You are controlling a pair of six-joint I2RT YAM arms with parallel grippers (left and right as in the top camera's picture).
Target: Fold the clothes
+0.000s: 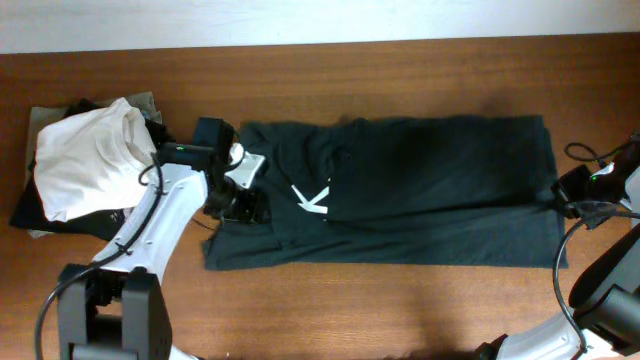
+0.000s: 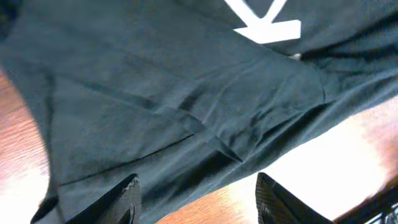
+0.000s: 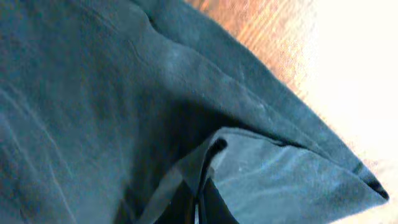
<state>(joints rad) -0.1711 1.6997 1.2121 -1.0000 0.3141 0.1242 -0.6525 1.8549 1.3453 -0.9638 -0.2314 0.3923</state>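
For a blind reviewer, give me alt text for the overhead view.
A dark T-shirt lies folded lengthwise across a wooden table, the right end effector pinching its right edge, the left end effector open over its left end. A white shirt tops a pile at far left.

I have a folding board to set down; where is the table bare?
Bare table runs behind the T-shirt, and in front of it between the two arm bases. Crowded: the left end, with the clothes pile and left gripper; right gripper pinches the shirt's right edge.
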